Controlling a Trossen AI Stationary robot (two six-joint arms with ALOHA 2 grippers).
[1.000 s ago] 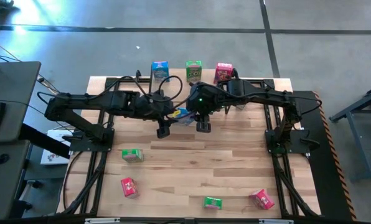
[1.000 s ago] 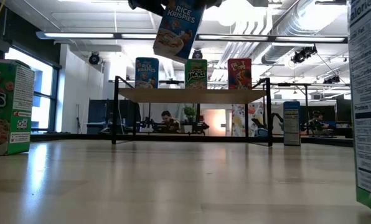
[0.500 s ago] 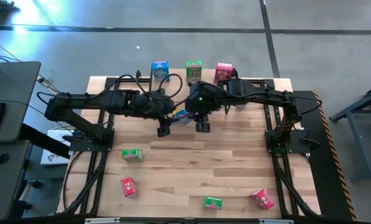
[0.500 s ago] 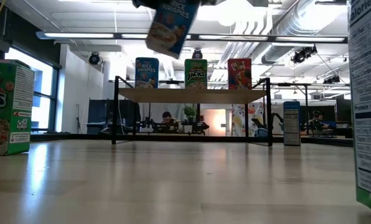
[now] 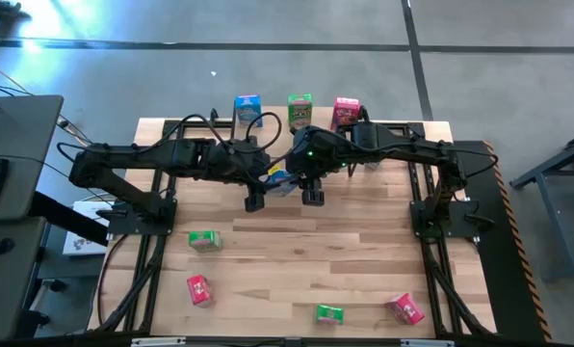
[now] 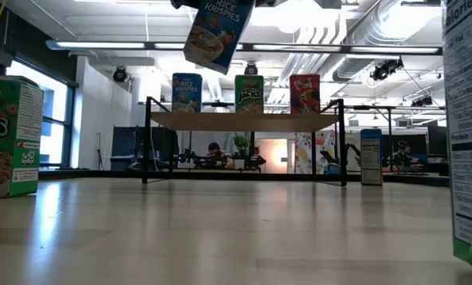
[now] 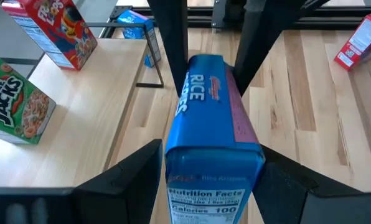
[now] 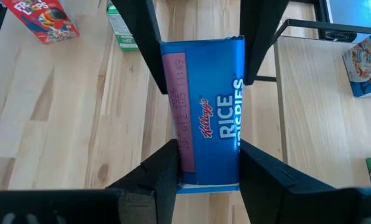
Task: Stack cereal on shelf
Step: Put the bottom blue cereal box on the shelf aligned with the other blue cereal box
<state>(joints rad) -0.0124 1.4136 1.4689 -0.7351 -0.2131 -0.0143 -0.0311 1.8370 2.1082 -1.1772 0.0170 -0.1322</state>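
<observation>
Above mid-table, short of the shelf (image 6: 244,121): blue Rice Krispies box (image 6: 214,32) tilted in the air, pinched at once by left gripper (image 7: 213,168) and right gripper (image 8: 201,163), fingers of each clamped on opposite sides — probably a handover or regrip for placing. On the shelf already: blue box (image 5: 247,107), green box (image 5: 300,107), red box (image 5: 345,109) upright in a row, crowding the landing spot. Near side of table (image 5: 297,255): loose green box (image 5: 204,239), more scattered
</observation>
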